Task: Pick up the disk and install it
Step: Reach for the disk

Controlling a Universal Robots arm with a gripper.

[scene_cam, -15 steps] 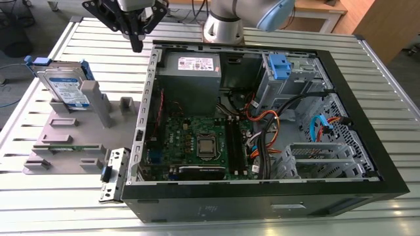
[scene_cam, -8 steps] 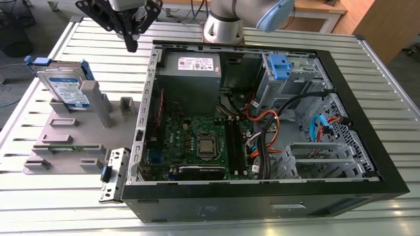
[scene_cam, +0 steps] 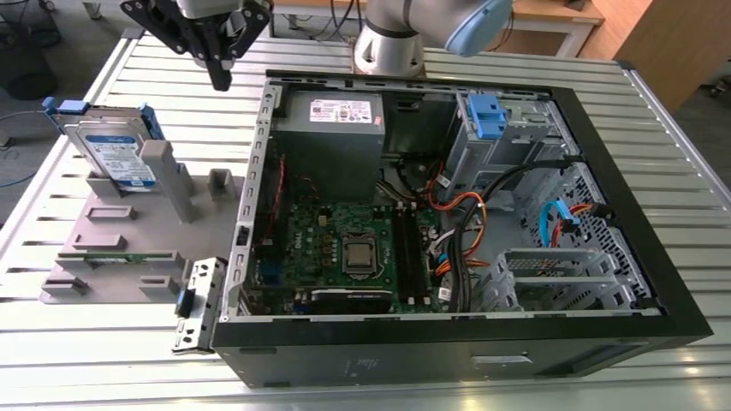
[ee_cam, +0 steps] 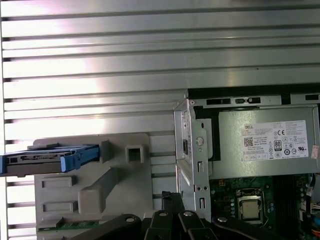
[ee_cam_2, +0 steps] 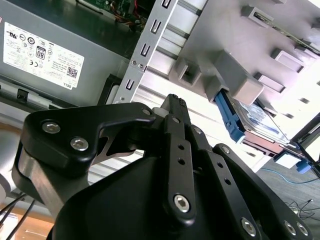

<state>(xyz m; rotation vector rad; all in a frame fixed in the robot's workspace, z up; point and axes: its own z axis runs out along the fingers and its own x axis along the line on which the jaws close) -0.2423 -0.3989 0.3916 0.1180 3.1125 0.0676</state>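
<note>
Exterior view: gripper (scene_cam: 217,77), fingers together and empty, hangs between disk (scene_cam: 112,158) and open computer case (scene_cam: 457,347). Disk stands upright in grey fixture (scene_cam: 132,227).

a slatted metal table (scene_cam: 80,360) carries everything; in the first wrist view its slats (ee_cam: 100,50) catch bright glare. beyond its far edge stand a wooden desk (scene_cam: 537,13) and a wooden panel (scene_cam: 674,43). grey floor (scene_cam: 26,145) with a blue cable (scene_cam: 14,114) lies at the exterior view's left.
</note>
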